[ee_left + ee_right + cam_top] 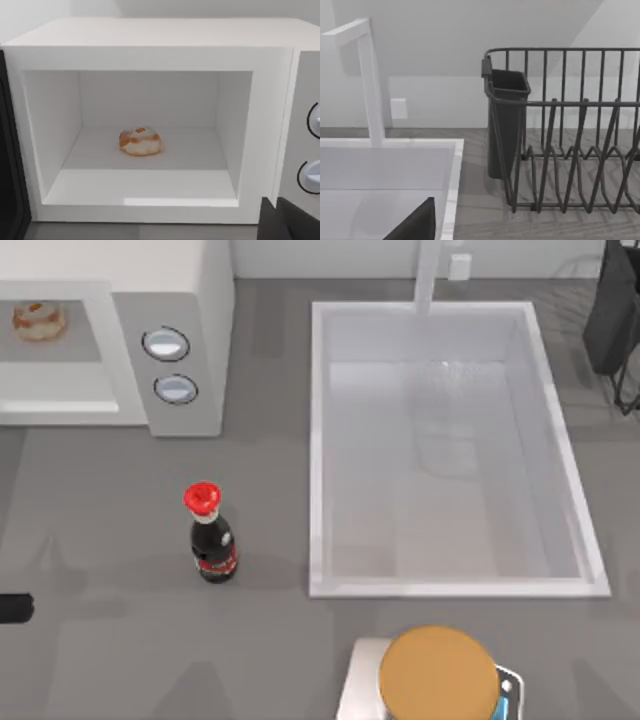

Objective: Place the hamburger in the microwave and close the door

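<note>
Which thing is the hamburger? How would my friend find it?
Find the big white microwave at the table's far left. The hamburger sits on its floor inside, a little pale bun with orange bits. The plain brown disc is much bigger.

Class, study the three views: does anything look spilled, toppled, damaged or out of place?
Nothing looks spilled or broken. The hamburger sits inside the microwave, whose front is open. The bottle stands upright on the table beside the sink.
</note>
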